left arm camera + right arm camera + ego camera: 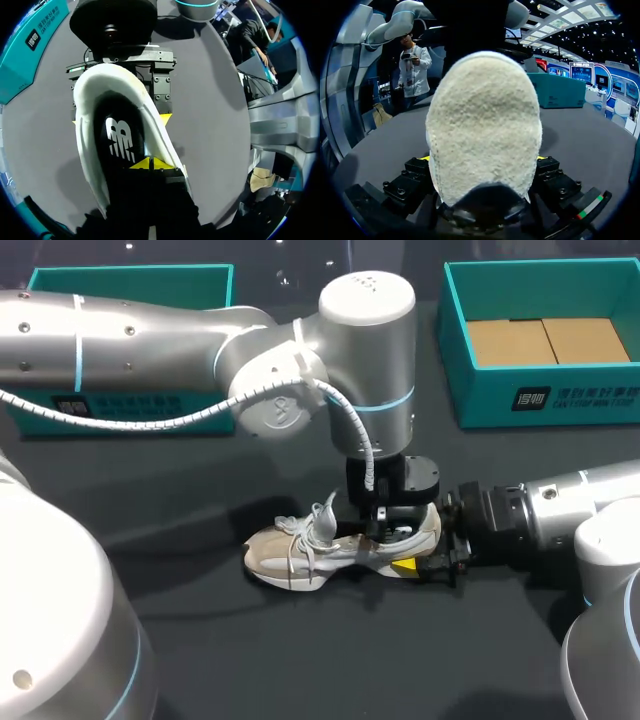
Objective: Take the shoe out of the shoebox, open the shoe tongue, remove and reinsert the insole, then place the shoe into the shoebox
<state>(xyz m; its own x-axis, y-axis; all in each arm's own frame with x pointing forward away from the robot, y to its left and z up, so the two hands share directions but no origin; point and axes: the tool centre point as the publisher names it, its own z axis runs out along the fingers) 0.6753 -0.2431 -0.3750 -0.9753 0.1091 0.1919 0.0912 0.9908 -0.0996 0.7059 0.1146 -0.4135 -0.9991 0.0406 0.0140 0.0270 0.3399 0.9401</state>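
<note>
A beige and white shoe (300, 550) lies on its sole on the dark table, toe toward my left. My right gripper (415, 542) comes in low from the right and is shut on its heel (485, 125), one finger (417, 167) on each side. From above, my left gripper (385, 523) hangs into the shoe's mouth. Its yellow tips (150, 163) are pressed together just over the black insole (120, 140), close to the white collar (87, 100). Whether they pinch the insole's edge cannot be made out. The laces and tongue (322, 520) stand up ahead of the left gripper.
A teal shoebox (540, 400) with brown cardboard inside stands at the back right. A second teal box (130, 280) sits at the back left behind my left arm. Bare table lies in front of the shoe.
</note>
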